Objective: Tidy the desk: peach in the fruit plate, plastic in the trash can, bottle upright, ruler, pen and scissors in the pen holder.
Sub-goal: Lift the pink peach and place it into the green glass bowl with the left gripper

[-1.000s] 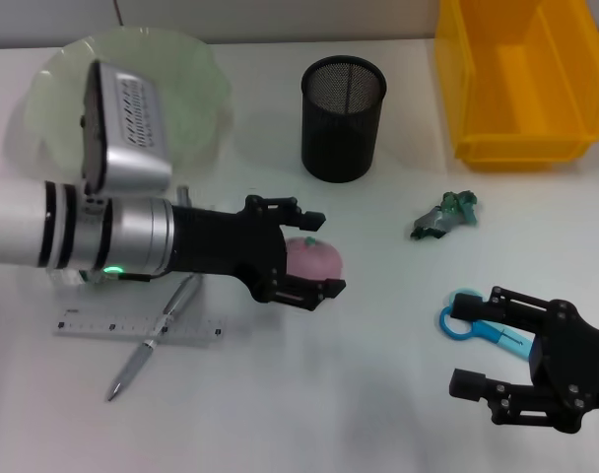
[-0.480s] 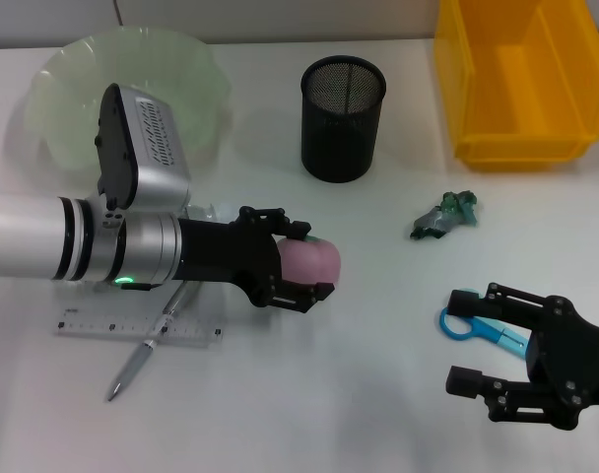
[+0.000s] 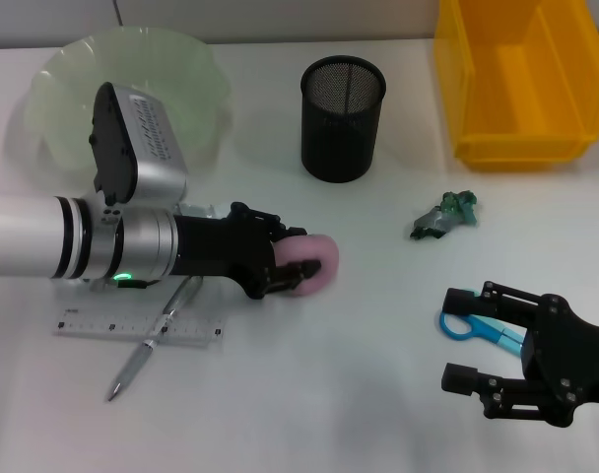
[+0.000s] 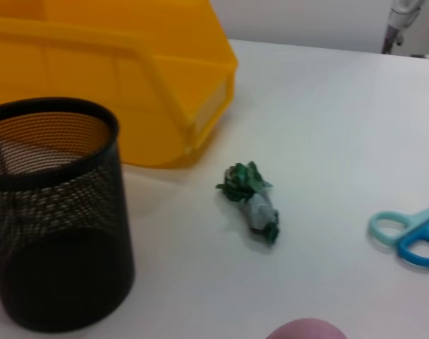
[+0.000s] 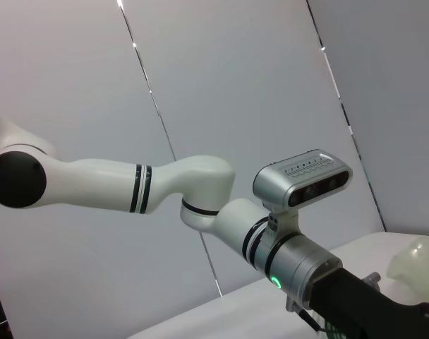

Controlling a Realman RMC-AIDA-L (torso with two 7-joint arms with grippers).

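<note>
My left gripper is shut on the pink peach at the middle of the table; the peach's top shows in the left wrist view. The pale green fruit plate is at the back left. The black mesh pen holder stands at the back centre. The green crumpled plastic lies right of centre. The blue scissors lie beside my open right gripper at the front right. The clear ruler and the pen lie at the front left. The bottle is hidden.
The yellow bin stands at the back right. The left wrist view shows the pen holder, the bin, the plastic and the scissors. My left arm lies across the table's left half.
My left gripper's fingers have closed from open around the peach to shut on it. The right gripper has barely moved.
</note>
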